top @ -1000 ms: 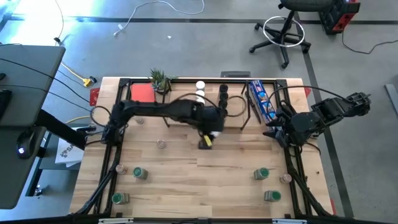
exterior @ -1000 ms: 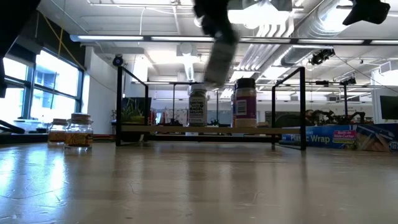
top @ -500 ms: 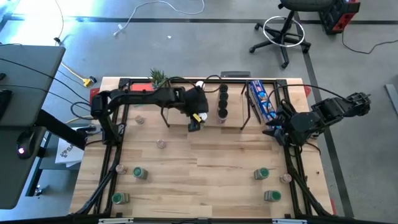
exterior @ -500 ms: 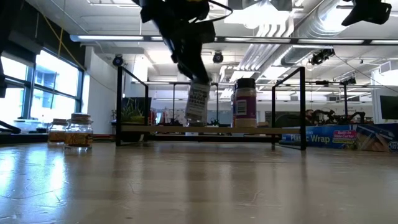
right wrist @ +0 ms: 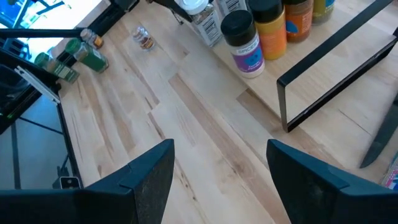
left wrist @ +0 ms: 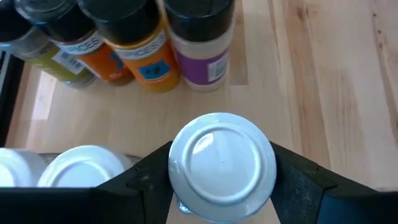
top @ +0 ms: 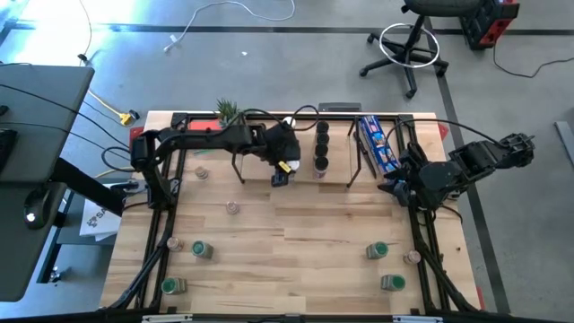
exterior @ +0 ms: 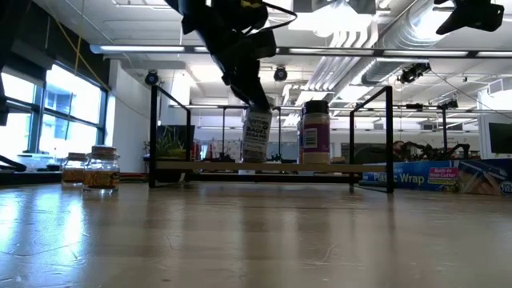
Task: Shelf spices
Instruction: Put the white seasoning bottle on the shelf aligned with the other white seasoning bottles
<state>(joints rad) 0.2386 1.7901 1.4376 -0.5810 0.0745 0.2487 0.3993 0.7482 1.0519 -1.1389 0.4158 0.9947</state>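
Left tool [left wrist: 222, 180] clenched on white-lidded spice jar [left wrist: 222, 167], holding it upright at shelf [top: 336, 176] front edge, beside purple-label jar [left wrist: 202, 46], apparently to extend row; right tool [right wrist: 219, 177] released, waiting near desk [top: 296, 260] right edge

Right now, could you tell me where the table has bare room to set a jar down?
The wide bare middle of the wooden tabletop, between the green-lidded jars at left and right, is free. The level light-wood shelf is crowded: black-lidded jars and the left gripper holding a white-lidded jar.
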